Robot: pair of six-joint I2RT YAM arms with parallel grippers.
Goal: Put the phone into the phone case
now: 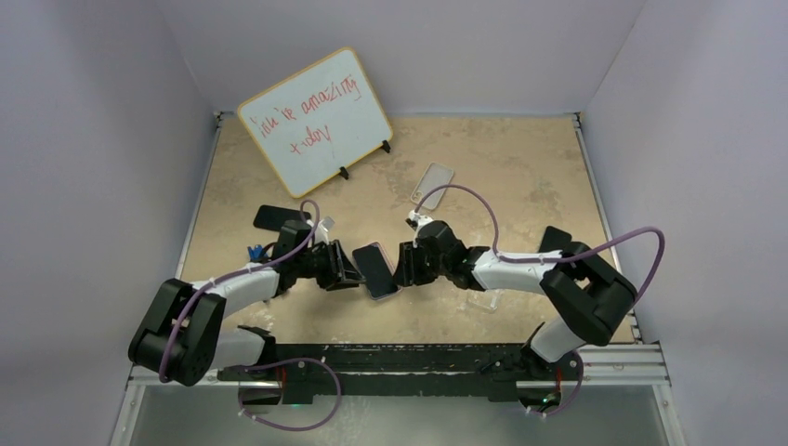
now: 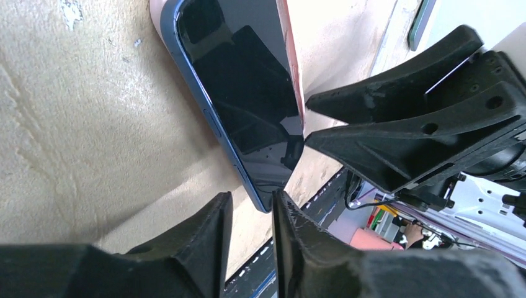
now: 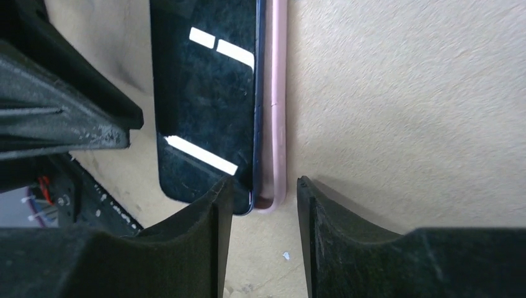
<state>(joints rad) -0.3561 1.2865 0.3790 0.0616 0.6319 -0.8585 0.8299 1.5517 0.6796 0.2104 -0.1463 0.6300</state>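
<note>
A dark phone with a blue rim point(image 1: 376, 269) lies partly in a pink case point(image 1: 369, 249) on the table between my two grippers. In the left wrist view the phone point(image 2: 248, 93) has the case's pink rim point(image 2: 289, 56) along its far edge. My left gripper point(image 2: 251, 214) is open a narrow way, with the phone's near corner at its tips. In the right wrist view the phone point(image 3: 205, 93) sits beside the case's rim point(image 3: 277, 105). My right gripper point(image 3: 263, 195) is open and straddles that end corner without clamping it.
A whiteboard with red writing point(image 1: 316, 121) stands at the back left. A clear case point(image 1: 434, 182) lies behind the right arm. Black phones sit at the left point(image 1: 279, 216) and right point(image 1: 555, 239). A small blue object point(image 1: 252, 252) lies by the left arm.
</note>
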